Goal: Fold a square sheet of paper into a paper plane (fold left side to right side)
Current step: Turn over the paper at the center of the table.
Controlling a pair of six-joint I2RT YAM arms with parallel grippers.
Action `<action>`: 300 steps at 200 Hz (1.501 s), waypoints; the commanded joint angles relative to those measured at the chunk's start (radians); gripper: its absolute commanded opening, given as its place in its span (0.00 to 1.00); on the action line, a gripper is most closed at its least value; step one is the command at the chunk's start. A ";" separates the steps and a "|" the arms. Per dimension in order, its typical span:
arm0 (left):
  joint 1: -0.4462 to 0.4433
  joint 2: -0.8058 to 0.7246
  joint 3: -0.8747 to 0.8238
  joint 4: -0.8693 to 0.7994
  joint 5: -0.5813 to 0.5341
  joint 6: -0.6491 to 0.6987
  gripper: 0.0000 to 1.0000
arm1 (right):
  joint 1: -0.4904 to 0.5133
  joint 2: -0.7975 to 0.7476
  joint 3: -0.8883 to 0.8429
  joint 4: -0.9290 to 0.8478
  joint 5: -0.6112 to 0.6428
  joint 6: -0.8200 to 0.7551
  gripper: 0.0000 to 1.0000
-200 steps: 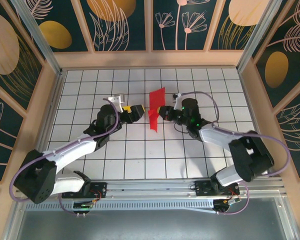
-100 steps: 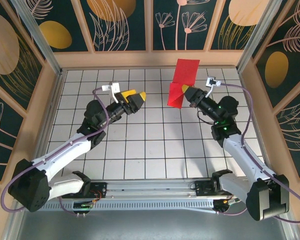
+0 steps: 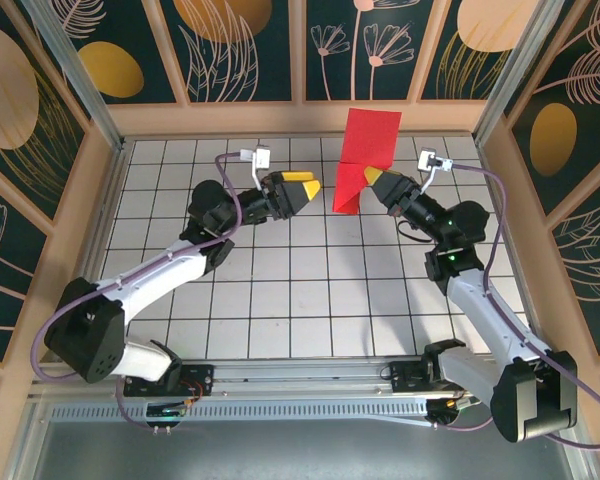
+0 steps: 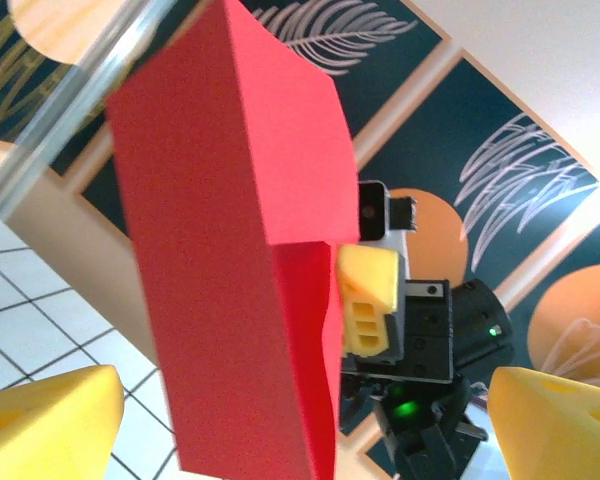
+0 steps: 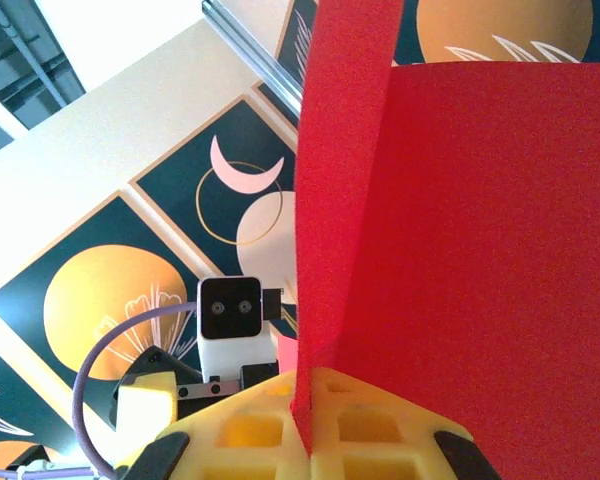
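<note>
The square sheet of paper (image 3: pixel 372 135) is bright red and creased into a folded shape, held up in the air over the far part of the table. My right gripper (image 3: pixel 372 178) is shut on its right edge; in the right wrist view the yellow fingertips (image 5: pixel 380 420) pinch the red fold (image 5: pixel 460 220) between them. My left gripper (image 3: pixel 310 193) stands open just left of the paper, apart from it. In the left wrist view the paper (image 4: pixel 230 250) hangs ahead of the left gripper (image 4: pixel 300 440), whose yellow fingers (image 4: pixel 40 420) are spread wide to either side.
The white grid table (image 3: pixel 280 290) lies below both arms. A wooden back board (image 3: pixel 230 118) and side walls (image 3: pixel 505 200) close the space. A metal rail (image 3: pixel 310 375) runs along the near edge by the arm bases.
The right gripper lifted the paper from mid-table up toward the back, then held it nearly still. The left gripper rose and swung right toward the paper, staying open.
</note>
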 commanded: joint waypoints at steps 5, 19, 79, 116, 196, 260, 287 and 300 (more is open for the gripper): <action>-0.030 0.039 0.040 0.072 0.052 -0.018 0.92 | 0.020 0.010 -0.012 0.077 -0.027 0.026 0.00; -0.042 0.062 0.078 0.073 0.059 -0.020 0.91 | 0.029 0.015 -0.009 0.082 -0.028 0.026 0.00; -0.059 0.107 0.109 0.082 0.060 -0.044 0.81 | 0.053 0.037 -0.010 0.100 -0.027 0.033 0.00; -0.060 0.107 0.102 0.057 0.025 -0.037 0.63 | 0.056 0.033 -0.016 0.095 -0.027 0.033 0.00; -0.059 0.081 0.074 0.032 -0.043 -0.033 0.13 | 0.056 -0.002 -0.021 -0.006 -0.001 -0.029 0.19; -0.060 0.015 0.084 -0.227 -0.102 0.121 0.00 | 0.056 -0.120 0.065 -0.497 0.172 -0.302 0.49; -0.059 -0.026 0.131 -0.508 -0.191 0.282 0.00 | 0.056 -0.188 0.101 -0.727 0.353 -0.426 0.61; -0.060 -0.042 0.152 -0.619 -0.231 0.344 0.00 | 0.056 -0.213 0.111 -0.815 0.443 -0.462 0.65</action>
